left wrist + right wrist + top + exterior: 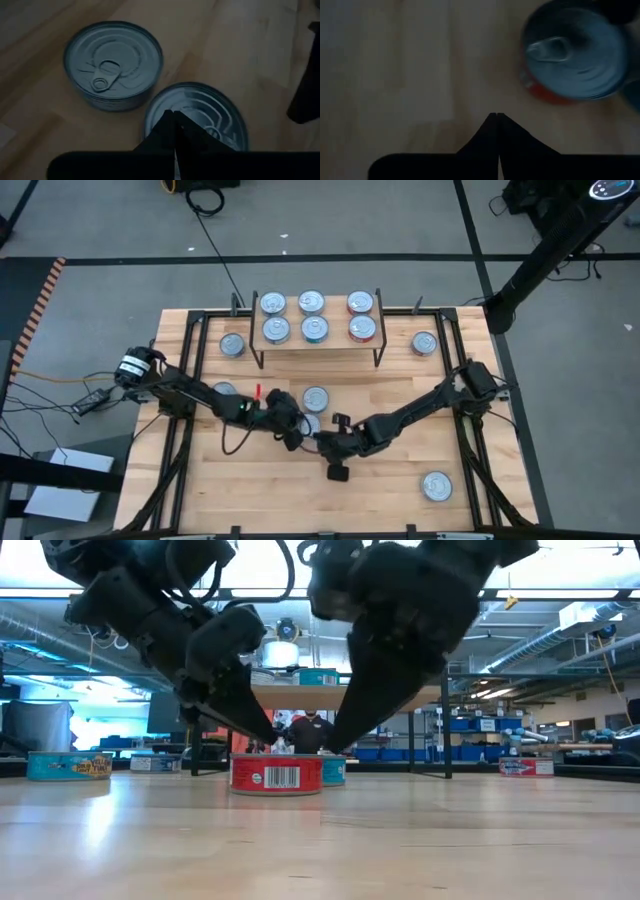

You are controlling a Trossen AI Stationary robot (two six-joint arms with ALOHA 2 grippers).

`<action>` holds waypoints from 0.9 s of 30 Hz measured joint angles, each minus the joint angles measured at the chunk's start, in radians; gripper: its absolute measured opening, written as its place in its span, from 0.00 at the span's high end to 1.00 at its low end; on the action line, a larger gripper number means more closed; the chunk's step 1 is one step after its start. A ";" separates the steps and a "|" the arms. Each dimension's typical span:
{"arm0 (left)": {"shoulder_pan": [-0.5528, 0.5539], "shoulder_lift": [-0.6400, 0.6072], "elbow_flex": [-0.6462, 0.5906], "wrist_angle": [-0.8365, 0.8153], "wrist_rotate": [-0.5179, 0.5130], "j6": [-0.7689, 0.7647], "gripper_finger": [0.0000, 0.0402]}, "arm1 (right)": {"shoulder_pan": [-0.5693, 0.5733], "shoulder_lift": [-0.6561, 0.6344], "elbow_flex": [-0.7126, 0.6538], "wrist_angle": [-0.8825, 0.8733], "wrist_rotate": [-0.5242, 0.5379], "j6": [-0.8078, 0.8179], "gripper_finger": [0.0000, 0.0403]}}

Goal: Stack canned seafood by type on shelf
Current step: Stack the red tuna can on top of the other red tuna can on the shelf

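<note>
A red-labelled can stands on the table's middle, its silver top under my left gripper. That gripper is shut and slants down from the left. My right gripper, also shut, slants down from the right beside the same can. In the high view the two grippers meet over the can. A teal-labelled can stands just beyond it. The shelf at the far edge carries several cans in two rows. My left gripper's shut fingers stand over the red-labelled can's silver top, near its rim; I cannot tell whether they touch it. My right gripper's tips are close beside the can's right side; I cannot tell whether they touch it.
Loose cans stand at the far left, far right, left of middle and near right. Black rails frame the tabletop. Bare wood lies along the near edge.
</note>
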 joint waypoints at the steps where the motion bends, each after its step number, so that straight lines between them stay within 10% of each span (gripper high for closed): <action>1: -0.003 0.000 0.000 0.001 0.000 0.000 1.00 | 0.008 0.000 0.000 0.003 -0.003 0.005 0.99; 9: -0.003 -0.039 0.002 -0.054 -0.222 -0.027 1.00 | 0.032 0.002 -0.028 0.044 0.056 0.094 0.97; 27: -0.003 0.127 0.000 0.131 -0.037 -0.026 1.00 | 0.009 0.002 -0.034 0.113 0.095 0.068 0.98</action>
